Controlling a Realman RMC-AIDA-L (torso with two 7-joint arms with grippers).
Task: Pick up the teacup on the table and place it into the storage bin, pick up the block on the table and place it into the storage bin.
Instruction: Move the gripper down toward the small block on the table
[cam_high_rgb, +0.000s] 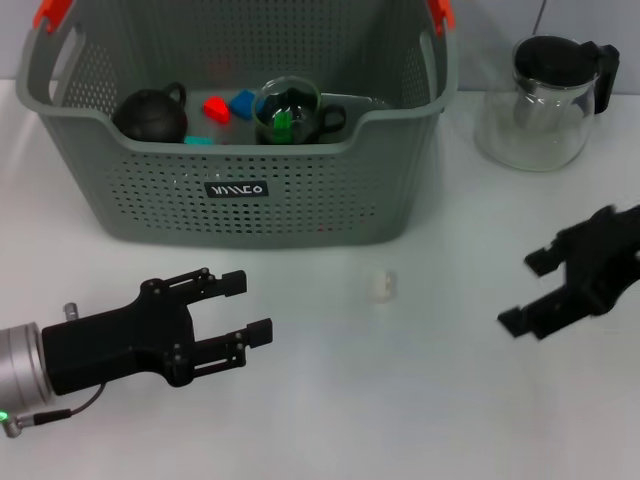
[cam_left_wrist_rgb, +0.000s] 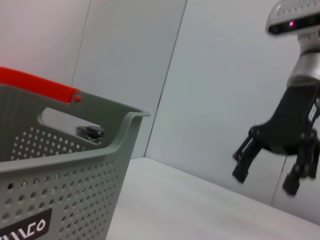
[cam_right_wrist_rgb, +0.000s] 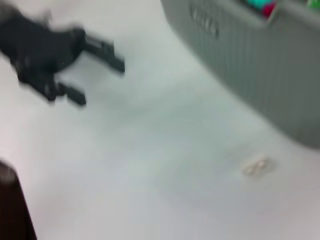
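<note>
Teacup (cam_high_rgb: 290, 112) and blocks (cam_high_rgb: 217, 107) sit inside the storage bin (cam_high_rgb: 240, 205) (black teapot (cam_high_rgb: 150, 115) beside them). Left gripper (cam_high_rgb: 240, 308) and right gripper (cam_high_rgb: 528, 290) hover over the table (cam_high_rgb: 400, 400), jaws open, empty.

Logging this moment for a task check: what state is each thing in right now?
storage bin: upright on the table, holding items.
glass teacup: upright inside the bin.
black teapot: inside the bin.
glass jug: upright, lidded, beside the bin.
left gripper: open, empty.
right gripper: open, empty.
</note>
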